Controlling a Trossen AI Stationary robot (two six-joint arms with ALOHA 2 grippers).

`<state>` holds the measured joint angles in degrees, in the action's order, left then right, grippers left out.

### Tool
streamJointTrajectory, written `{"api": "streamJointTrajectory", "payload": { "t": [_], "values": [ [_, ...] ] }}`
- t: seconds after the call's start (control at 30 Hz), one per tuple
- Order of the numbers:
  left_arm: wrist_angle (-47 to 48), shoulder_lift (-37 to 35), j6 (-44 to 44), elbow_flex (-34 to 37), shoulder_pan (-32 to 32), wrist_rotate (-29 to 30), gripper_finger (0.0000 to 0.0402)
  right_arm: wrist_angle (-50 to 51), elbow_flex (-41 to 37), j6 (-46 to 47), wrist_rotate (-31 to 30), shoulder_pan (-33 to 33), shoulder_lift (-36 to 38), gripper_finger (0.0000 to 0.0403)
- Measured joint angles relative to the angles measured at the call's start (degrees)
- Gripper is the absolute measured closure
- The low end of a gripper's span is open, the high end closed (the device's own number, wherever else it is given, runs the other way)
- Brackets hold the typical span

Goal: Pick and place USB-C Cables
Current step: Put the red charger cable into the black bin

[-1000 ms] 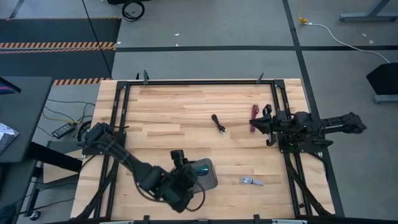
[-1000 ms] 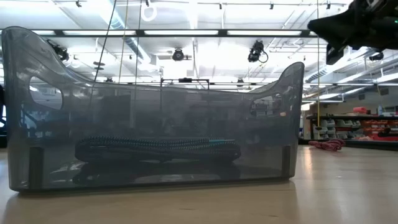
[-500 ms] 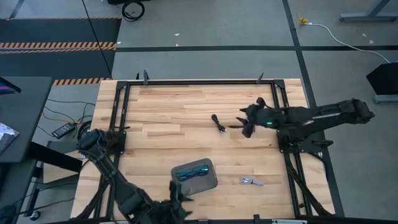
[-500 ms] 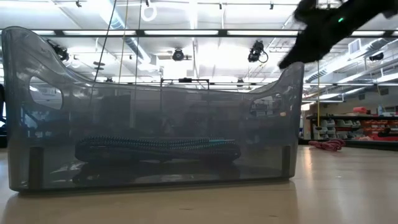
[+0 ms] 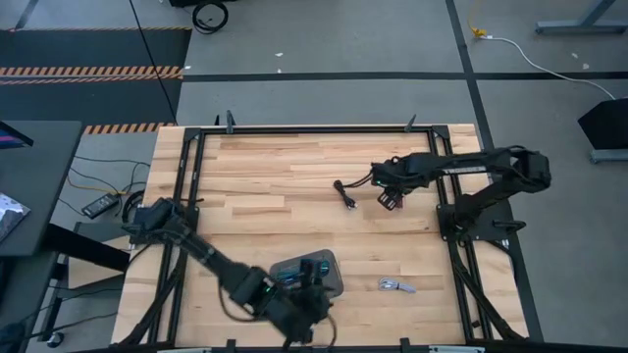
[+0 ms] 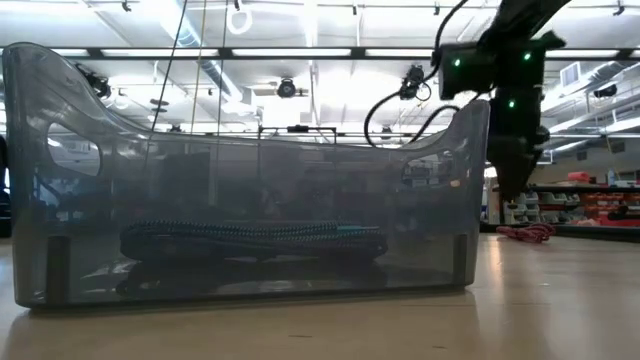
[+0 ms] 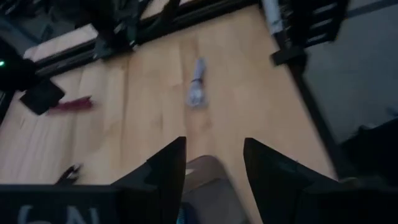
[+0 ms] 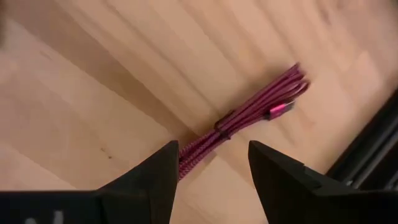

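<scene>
A dark red USB-C cable (image 8: 249, 115) lies coiled on the wood, just beyond my right gripper (image 8: 211, 162). That gripper is open and points down above the cable (image 6: 525, 232), clear of it. A black cable (image 5: 344, 193) lies to its left. A silver-grey cable (image 5: 396, 285) lies near the front right. A teal cable (image 6: 250, 238) rests on the floor of the grey tray (image 5: 332, 265). My left gripper (image 7: 214, 155) is open over the tray's near side with nothing between its fingers.
A black metal frame (image 5: 294, 129) runs around the tabletop. Bare wood stretches between the tray and the black cable. In the low view the tray's translucent wall (image 6: 60, 200) hides most of the table behind it.
My right gripper has come down toward the table, tipped to point down, and now stands over the dark red cable. My left arm drew back toward the near edge, then returned to the tray's near side. None of the cables has moved.
</scene>
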<state>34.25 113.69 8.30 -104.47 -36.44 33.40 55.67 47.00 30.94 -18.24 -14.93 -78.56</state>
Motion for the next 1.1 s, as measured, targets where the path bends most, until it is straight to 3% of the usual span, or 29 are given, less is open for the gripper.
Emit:
{"api": "streamJointTrajectory", "payload": {
  "t": [0.17, 0.37, 0.63, 0.83, 1.1],
  "values": [
    [-0.6, 2.65, -0.52, -0.07, 4.05, -3.28, 0.0254, 0.52, -0.02, 1.15, 2.39, -2.8, -2.98, 0.0203],
    [-5.38, 6.85, -7.08, 0.0, 6.6, -3.91, 0.026, 1.03, -0.07, 4.28, 6.64, -5.2, -3.88, 0.0203],
    [-1.3, 6.69, -8.54, 0.0, 6.75, -4.82, 0.026, 0.72, -0.07, 9.71, 9.18, -6.64, -5.74, 0.0203],
    [-2.98, 6.67, -18.45, -2.42, 7.04, -4.83, 0.026, -2.32, -1.05, 12.64, 12.75, -6.63, -10.27, 0.0203],
    [0.8, 6.47, -18.98, -4.7, 6.01, -4.8, 0.026, -2.54, -0.84, 11.97, 11.78, -6.53, -14.87, 0.0218]
  ]
}}
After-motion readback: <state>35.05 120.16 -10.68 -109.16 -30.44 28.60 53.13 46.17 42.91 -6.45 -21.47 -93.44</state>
